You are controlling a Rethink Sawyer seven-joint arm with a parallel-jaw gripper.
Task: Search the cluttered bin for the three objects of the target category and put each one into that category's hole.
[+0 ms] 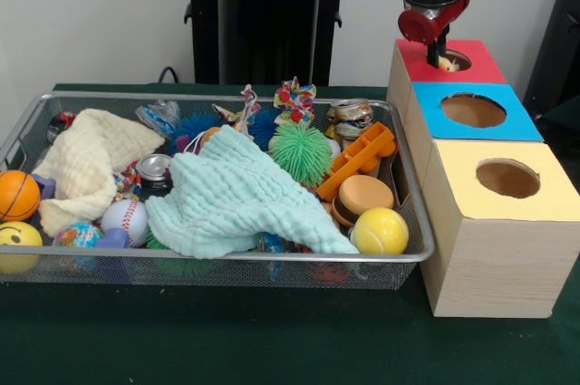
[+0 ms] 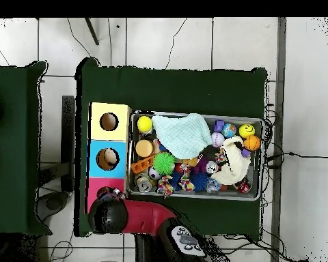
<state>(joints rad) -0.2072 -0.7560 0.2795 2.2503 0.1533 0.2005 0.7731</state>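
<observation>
My gripper [image 1: 441, 52] hangs straight down over the round hole [image 1: 453, 61] in the red top of the far wooden box [image 1: 478, 63], its tip down inside the box through the hole's left part. A small pale yellow thing [image 1: 447, 64] shows at the hole just beside the fingers; I cannot tell what it is or whether it is held. In the overhead view the arm covers most of the red box [image 2: 93, 188], with the gripper [image 2: 108, 213] above it. The wire mesh bin [image 1: 272, 258] [image 2: 201, 113] lies beside the boxes, full of clutter. No plush animal shows plainly in the bin.
A mint cloth [image 1: 236, 195] and a cream cloth [image 1: 86, 163] cover much of the bin. Around them lie a green spiky ball [image 1: 301, 151], a yellow tennis ball [image 1: 380, 231], a baseball [image 1: 124, 217] and an orange toy [image 1: 358, 158]. Blue-topped [image 1: 473, 111] and yellow-topped [image 1: 507, 178] boxes stand nearer the camera.
</observation>
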